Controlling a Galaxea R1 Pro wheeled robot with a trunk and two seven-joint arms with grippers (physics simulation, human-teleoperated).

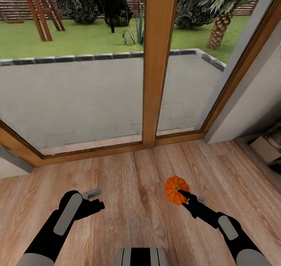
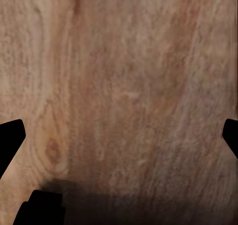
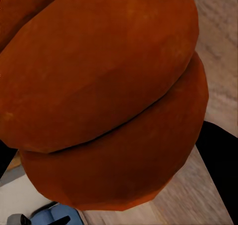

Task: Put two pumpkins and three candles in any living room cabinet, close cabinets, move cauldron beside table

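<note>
Right end effector (image 1: 186, 197) grips a pumpkin (image 1: 176, 189) above the wood floor (image 1: 132, 203), just inside the glass door (image 1: 156, 63). Left end effector (image 1: 93, 199) hangs spread and empty. No cabinet is visible, so turning away from the door comes next.

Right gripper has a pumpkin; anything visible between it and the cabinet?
The cabinet isn't in sight, so that path can't be judged. The right gripper holds the pumpkin over bare wood floor, facing the glass door.
</note>
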